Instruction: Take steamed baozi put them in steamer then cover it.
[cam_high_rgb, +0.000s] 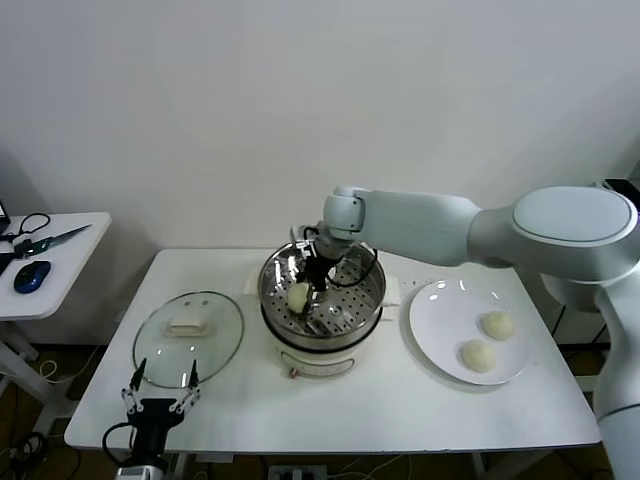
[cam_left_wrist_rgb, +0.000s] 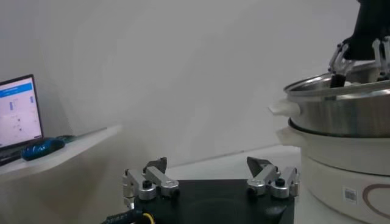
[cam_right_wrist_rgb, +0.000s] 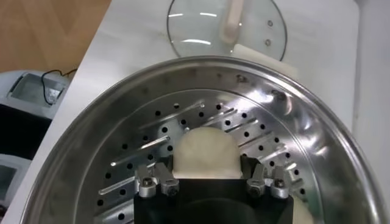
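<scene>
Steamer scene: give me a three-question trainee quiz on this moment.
1. True or false: the cover sits on the steamer.
2. How many baozi lie on the plate? A) one B) two C) four
3. Which hand is inside the steamer?

Key
1. False; it lies on the table beside the steamer.
2. B; two baozi.
3. The right hand, around a baozi; the left hand waits open at the table's front edge.

White plate on the white surface. Side table at far left carries a blue mouse and scissors (laptop there too).
</scene>
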